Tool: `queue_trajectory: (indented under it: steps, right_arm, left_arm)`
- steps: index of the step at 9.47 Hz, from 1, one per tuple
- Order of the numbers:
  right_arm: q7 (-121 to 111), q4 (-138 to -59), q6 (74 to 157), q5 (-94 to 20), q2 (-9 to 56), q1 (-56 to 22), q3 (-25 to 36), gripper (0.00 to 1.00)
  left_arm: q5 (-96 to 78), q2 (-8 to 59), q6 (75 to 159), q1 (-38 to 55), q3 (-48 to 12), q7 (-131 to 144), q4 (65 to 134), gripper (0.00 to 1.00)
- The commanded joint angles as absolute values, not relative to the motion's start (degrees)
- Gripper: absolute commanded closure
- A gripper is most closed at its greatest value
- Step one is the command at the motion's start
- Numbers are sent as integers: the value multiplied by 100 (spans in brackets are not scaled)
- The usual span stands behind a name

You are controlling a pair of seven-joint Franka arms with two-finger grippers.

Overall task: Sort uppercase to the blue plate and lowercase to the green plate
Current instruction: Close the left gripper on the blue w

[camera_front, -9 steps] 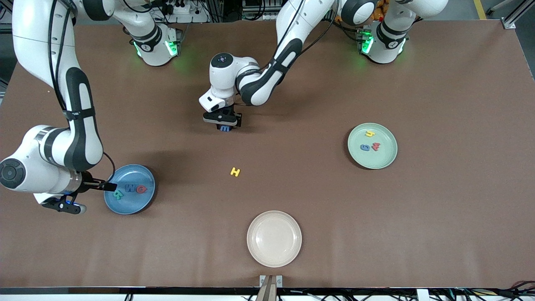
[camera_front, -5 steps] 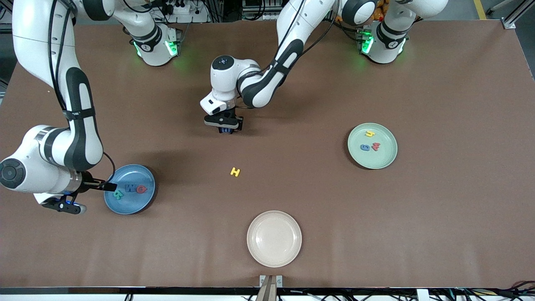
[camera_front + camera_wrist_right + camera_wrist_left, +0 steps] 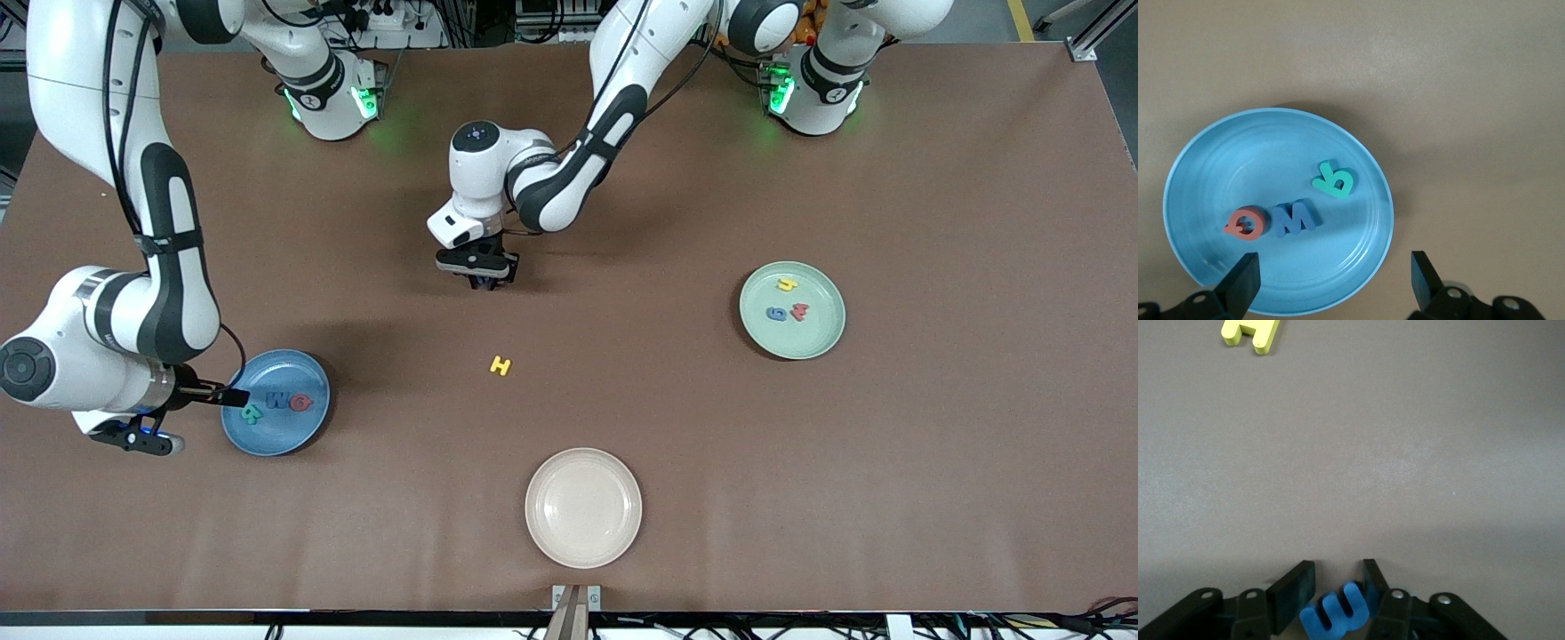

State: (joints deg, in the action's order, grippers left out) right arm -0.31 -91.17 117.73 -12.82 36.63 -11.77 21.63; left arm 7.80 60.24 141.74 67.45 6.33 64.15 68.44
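1. A blue m (image 3: pixel 1335 612) is seen between the fingers (image 3: pixel 1290 590) of the left gripper (image 3: pixel 481 277), low over the table (image 3: pixel 933 462) near its middle; the fingers are closed in around the letter, and whether both pads press it cannot be told.
2. A yellow H (image 3: pixel 500 365) lies flat on the bare table, nearer the front camera than the left gripper and well apart from every plate.
3. The blue plate (image 3: pixel 307 427) sits toward the right arm's end and holds 3 letters: a teal R (image 3: pixel 252 412), a blue W (image 3: pixel 277 401) and a red Q (image 3: pixel 301 403).
4. The right gripper (image 3: pixel 1335 280) hangs over the blue plate's edge with its jaws spread wide and nothing between them.
5. The green plate (image 3: pixel 813 338) sits toward the left arm's end and holds 3 letters: a yellow h (image 3: pixel 787 284), a blue g (image 3: pixel 778 313) and a red m (image 3: pixel 800 310).
6. A cream plate (image 3: pixel 582 507) lies nearest the front camera.
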Motion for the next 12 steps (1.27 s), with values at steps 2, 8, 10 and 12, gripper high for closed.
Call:
queue_trajectory:
  steps: [2,8,10,12]
  right_arm:
    - [35,-9062,11733,-1204,3656,-1151,2127,0]
    - [35,-9053,11733,-1204,3656,-1125,2127,0]
    - [26,-9053,11733,-1204,3656,-1116,2127,0]
    - [18,-9053,11733,-1195,3656,-1116,2127,0]
  left_arm:
    - [817,6275,14045,6768,677,6355,6750,44]
    - [739,6232,13739,6768,537,6346,6750,40]
    - [599,6170,13553,6759,440,6346,6724,41]
    - [580,6153,13500,6750,413,6346,6715,41]
